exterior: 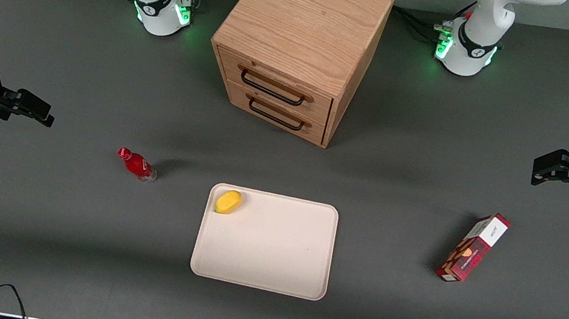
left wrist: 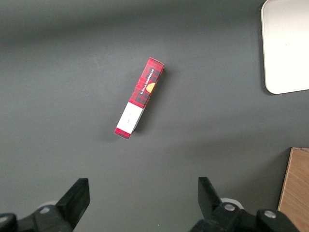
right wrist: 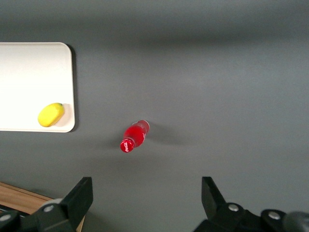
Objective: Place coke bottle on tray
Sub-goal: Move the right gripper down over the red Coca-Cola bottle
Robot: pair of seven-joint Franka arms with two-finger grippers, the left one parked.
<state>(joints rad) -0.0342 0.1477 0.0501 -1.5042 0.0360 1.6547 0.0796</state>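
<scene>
Standing beside smooth round-cornered tray (exterior: pixel 268 260), glossy coke bottle (exterior: pixel 137 164); gripper (exterior: pixel 33 108) apart.

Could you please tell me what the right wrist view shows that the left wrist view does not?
Only the right wrist view shows the coke bottle standing on the table, apart from the tray, the yellow fruit in a tray corner, and the open gripper raised above the table, holding nothing. Only the left wrist view shows the red patterned carton lying flat. Both show part of the tray and a bit of the wooden cabinet.
</scene>
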